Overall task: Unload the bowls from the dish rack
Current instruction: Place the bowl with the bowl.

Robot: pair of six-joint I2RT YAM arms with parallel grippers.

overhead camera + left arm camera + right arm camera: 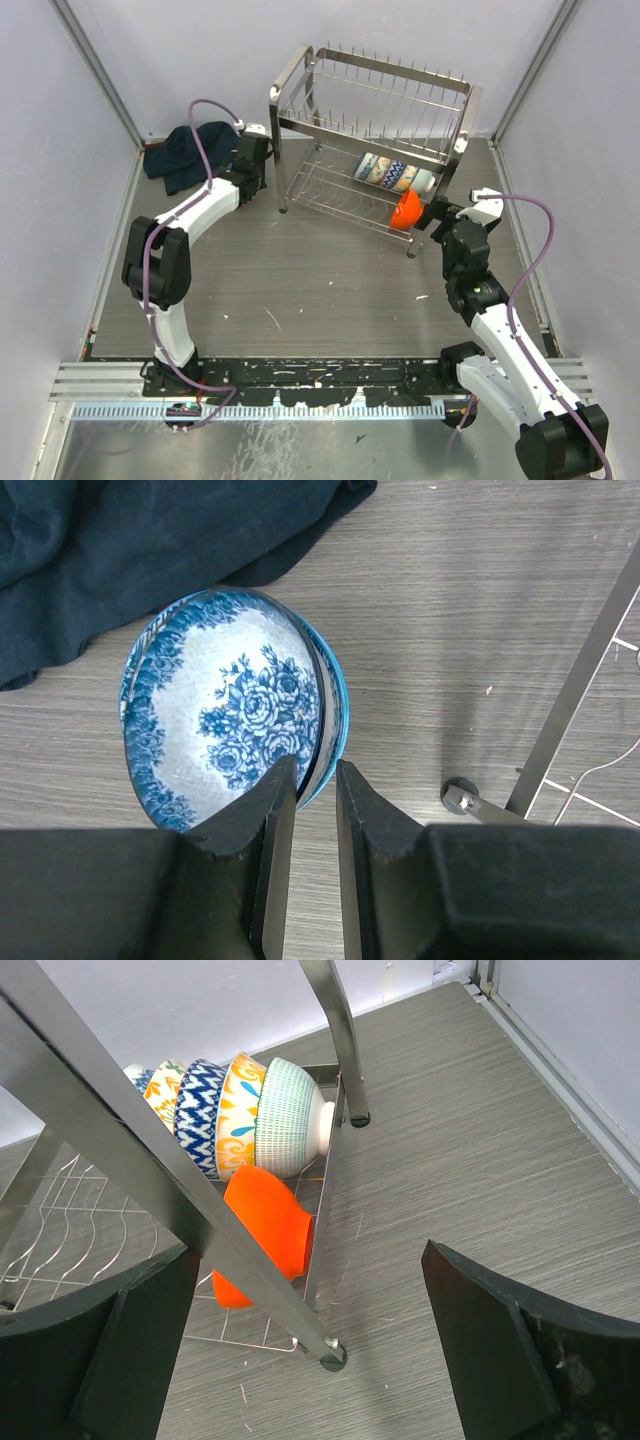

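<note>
The silver wire dish rack [372, 140] stands at the back centre. On its lower tier, a row of patterned bowls [393, 174] stands on edge, with a bright orange bowl [406, 210] in front. The right wrist view shows the orange bowl [262, 1228] and a mint-lined bowl [291, 1115]. My right gripper [436, 214] is wide open beside the rack's front right leg [150, 1150]. My left gripper [250, 160] is left of the rack. Its jaws are slightly open and empty, above the rim of a blue floral bowl [230, 705] that rests on the table.
A dark blue cloth [185, 150] lies bunched at the back left, touching the floral bowl's far side [150, 540]. The rack's left leg and foot [580, 695] stand just right of my left gripper. The enclosure walls are close on both sides.
</note>
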